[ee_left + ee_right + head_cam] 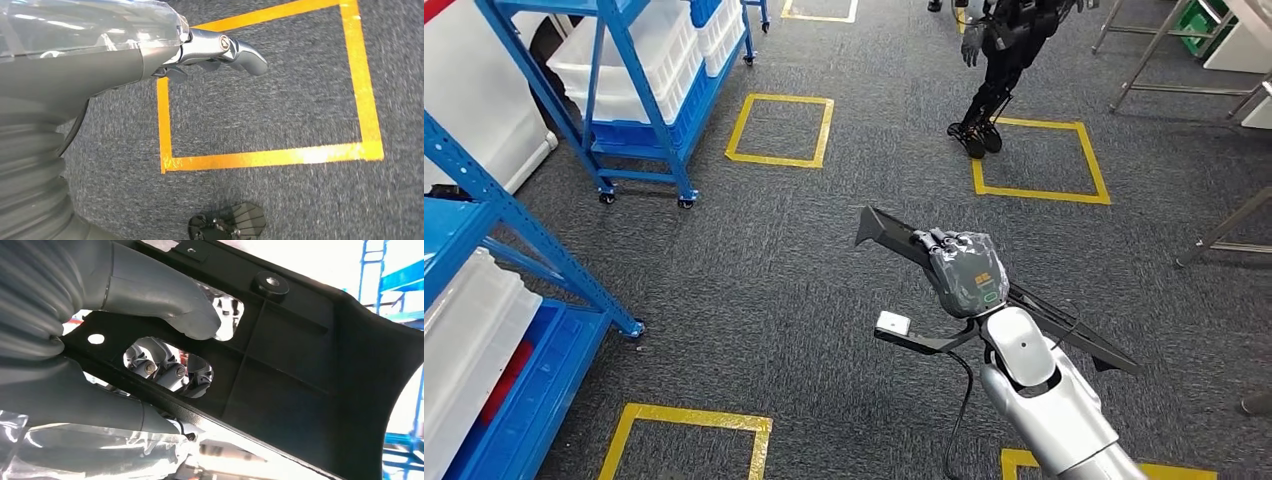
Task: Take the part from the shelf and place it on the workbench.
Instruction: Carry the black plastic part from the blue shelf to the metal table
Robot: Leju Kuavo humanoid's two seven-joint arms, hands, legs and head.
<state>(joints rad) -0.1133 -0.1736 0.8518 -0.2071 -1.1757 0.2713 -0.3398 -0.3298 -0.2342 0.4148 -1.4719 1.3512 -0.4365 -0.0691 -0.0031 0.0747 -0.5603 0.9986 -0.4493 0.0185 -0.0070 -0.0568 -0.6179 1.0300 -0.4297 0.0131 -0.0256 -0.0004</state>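
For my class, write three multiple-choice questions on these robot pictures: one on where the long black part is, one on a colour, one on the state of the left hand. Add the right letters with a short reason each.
1. Where is the black part?
A. On a blue shelf
B. In the right hand
C. On the carpet

2. What colour are the taped squares on the floor?
A. Yellow
B. Red
C. White

3. What is the left hand doing?
A. Gripping the part
B. Holding a white crate
C. Holding nothing

Answers:
1 B, the right hand grips it above the carpet.
2 A, the tape outlines are yellow.
3 C, the left wrist view shows bare carpet beyond it.
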